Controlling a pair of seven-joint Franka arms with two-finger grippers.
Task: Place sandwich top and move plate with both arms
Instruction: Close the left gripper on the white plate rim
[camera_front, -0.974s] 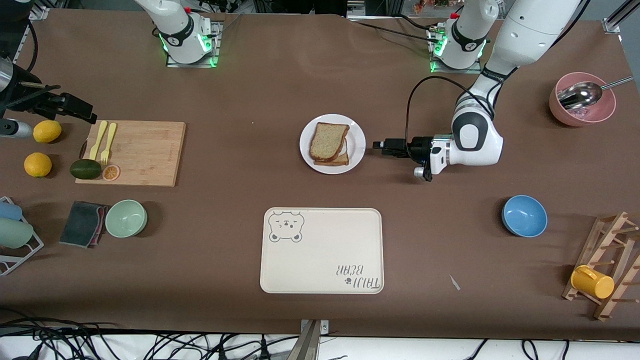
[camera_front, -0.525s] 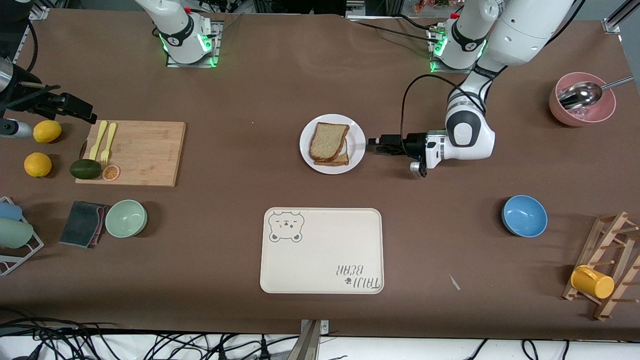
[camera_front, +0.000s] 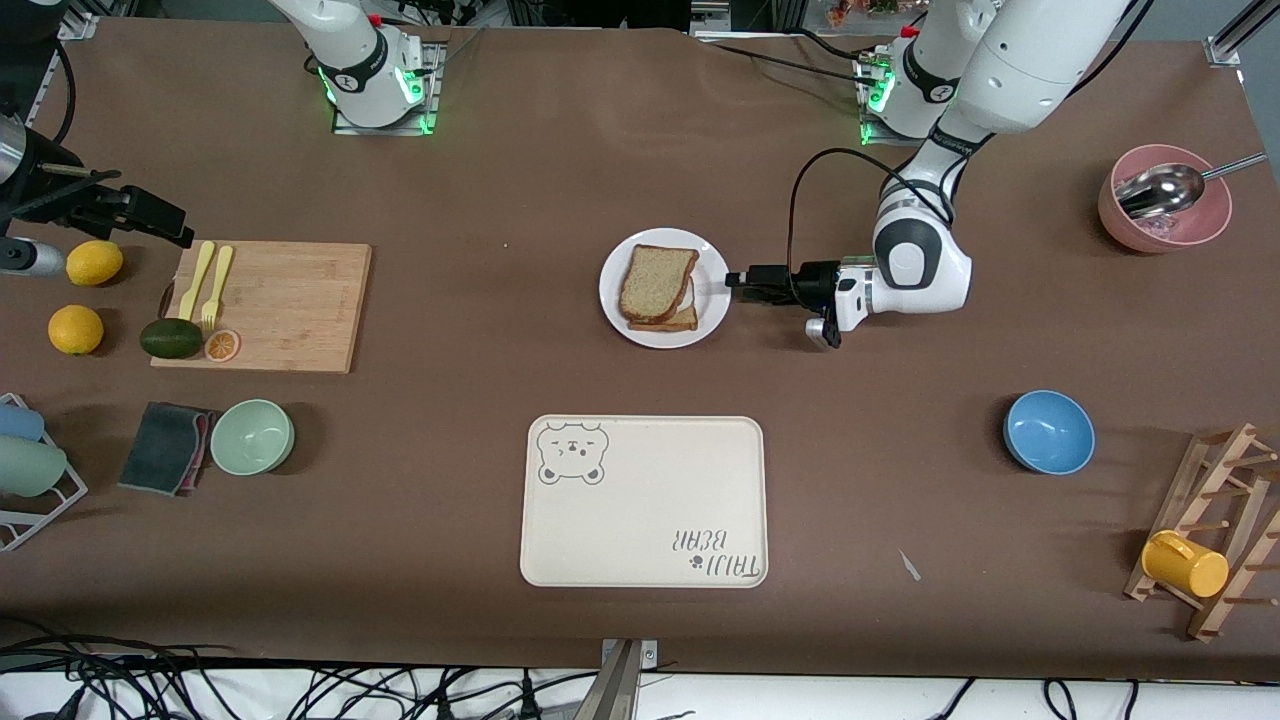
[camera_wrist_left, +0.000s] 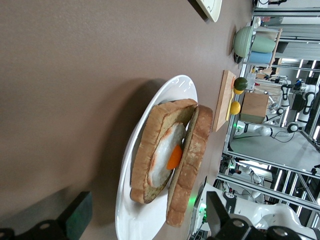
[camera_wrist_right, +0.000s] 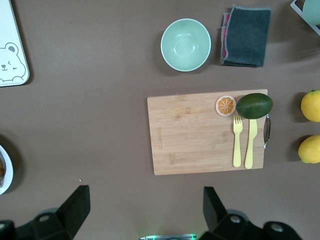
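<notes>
The white plate (camera_front: 712, 268) sits mid-table with the sandwich top (camera_front: 655, 280) lying on the egg slice (camera_front: 682, 320). In the left wrist view the sandwich top (camera_wrist_left: 192, 160) covers the fried egg on the lower slice (camera_wrist_left: 150, 145), slightly shifted. My left gripper (camera_front: 735, 281) lies level at the plate's rim on the left arm's side, open. In its wrist view the left gripper (camera_wrist_left: 147, 200) has one finger low by the table and one above, with the plate (camera_wrist_left: 131, 220) edge between them, untouched. My right gripper (camera_wrist_right: 145, 190) hangs open and empty, high over the table, waiting.
The cream bear-print tray (camera_front: 640, 520) lies nearer the camera than the plate. A blue bowl (camera_front: 1048, 431), a pink bowl with a spoon (camera_front: 1163, 212) and a rack with a yellow cup (camera_front: 1185, 563) stand toward the left arm's end. Cutting board (camera_front: 285, 305), green bowl (camera_front: 252, 436) and lemons (camera_front: 76, 329) lie toward the right arm's end.
The left gripper has slid along the table toward the plate and now reaches its rim. It stays open. The right arm has not moved.
</notes>
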